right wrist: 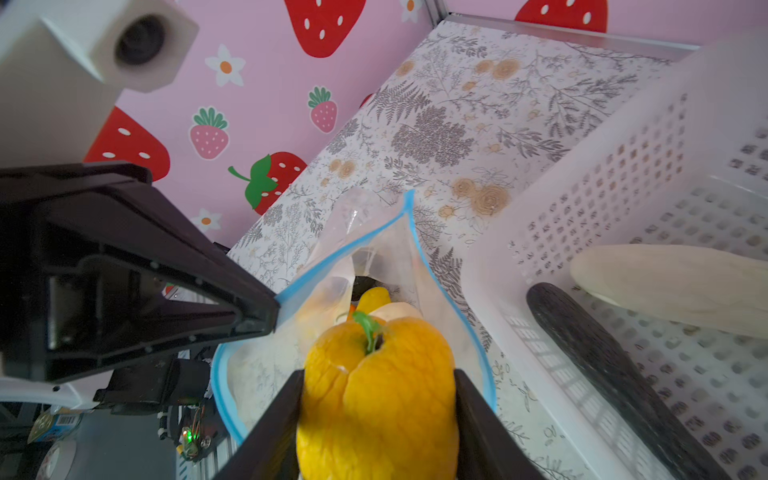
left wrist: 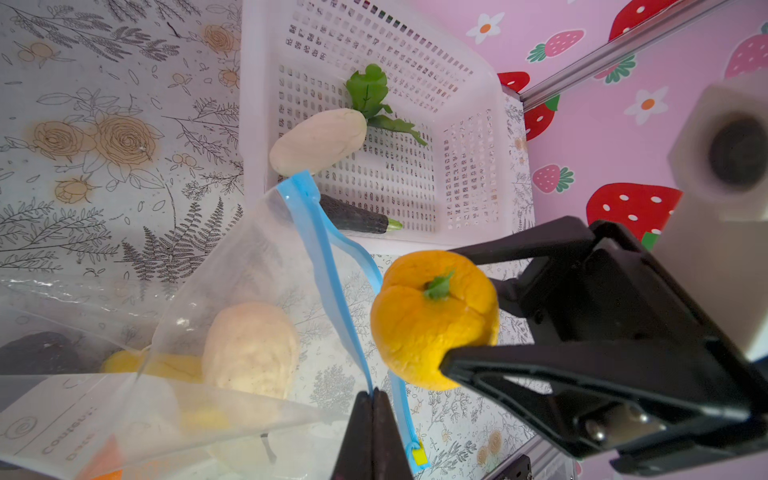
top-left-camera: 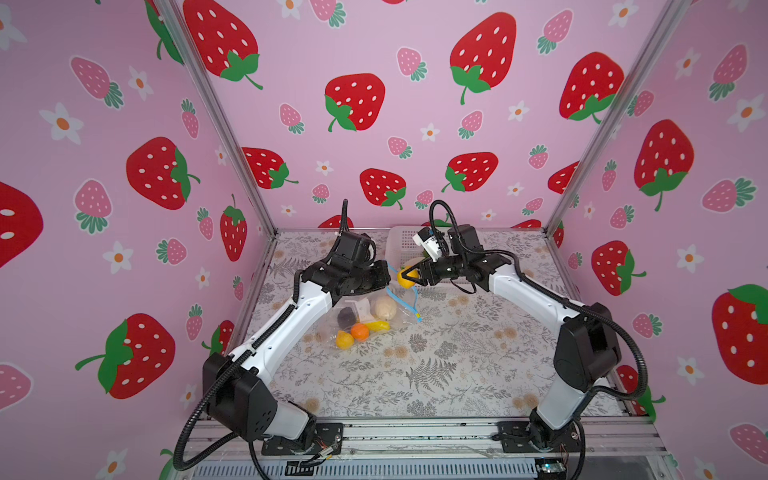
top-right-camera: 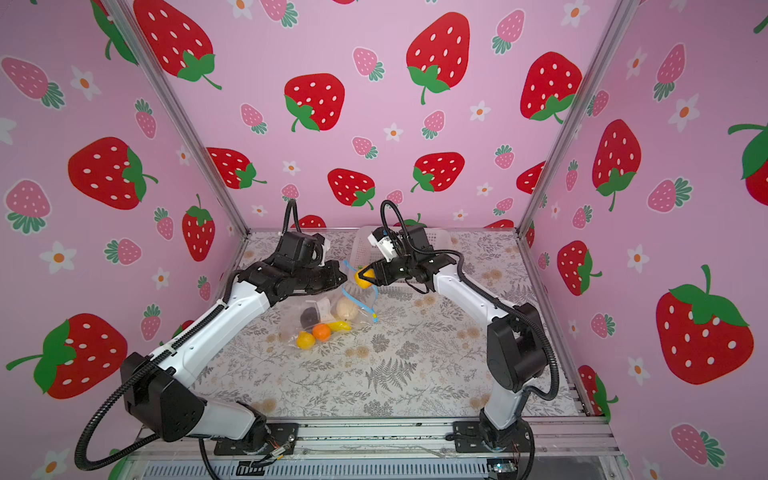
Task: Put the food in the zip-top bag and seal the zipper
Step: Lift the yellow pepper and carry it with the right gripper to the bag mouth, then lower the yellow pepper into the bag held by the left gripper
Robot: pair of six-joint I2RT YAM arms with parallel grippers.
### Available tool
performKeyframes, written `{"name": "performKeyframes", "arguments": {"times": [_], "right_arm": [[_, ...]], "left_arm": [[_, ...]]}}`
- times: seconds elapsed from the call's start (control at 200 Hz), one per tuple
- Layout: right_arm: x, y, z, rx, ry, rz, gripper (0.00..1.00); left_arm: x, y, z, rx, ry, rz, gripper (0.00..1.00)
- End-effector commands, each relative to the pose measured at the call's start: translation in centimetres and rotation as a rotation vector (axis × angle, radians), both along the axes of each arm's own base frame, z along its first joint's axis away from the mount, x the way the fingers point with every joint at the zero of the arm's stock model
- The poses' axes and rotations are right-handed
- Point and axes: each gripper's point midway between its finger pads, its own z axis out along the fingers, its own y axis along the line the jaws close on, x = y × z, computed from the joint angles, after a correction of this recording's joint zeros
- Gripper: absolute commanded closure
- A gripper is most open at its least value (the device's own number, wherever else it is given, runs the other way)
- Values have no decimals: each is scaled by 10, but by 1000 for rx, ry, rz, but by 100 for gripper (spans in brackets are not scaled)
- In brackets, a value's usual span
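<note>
While left gripper, jaws pressed together on light blue zipper strip, holds clear crinkly bag open: right gripper pinches wrinkled yellow toy pepper at its mouth; insert deep before release.

I log: yellow pepper, green stem; clear bag, light blue zipper; white perforated basket; pink strawberry-print walls; grey fern-print tabletop

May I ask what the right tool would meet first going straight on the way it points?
Likely the open mouth of the zip-top bag, held by the left tool: the yellow pepper in the right tool would pass the zipper and reach the beige food inside, though depth is unclear.
</note>
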Motion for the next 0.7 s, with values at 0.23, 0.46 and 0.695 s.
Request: {"name": "performKeyframes", "arguments": {"times": [0.23, 0.46, 0.695], "right_arm": [[-16, 22, -6, 101, 28, 40, 56], [-21, 25, -20, 96, 45, 40, 54], [-24, 33, -30, 80, 59, 35, 50]], "left_arm": [[3, 0, 37, -53, -66, 18, 100], [3, 1, 45, -64, -88, 26, 100], [2, 1, 45, -68, -85, 29, 100]]}}
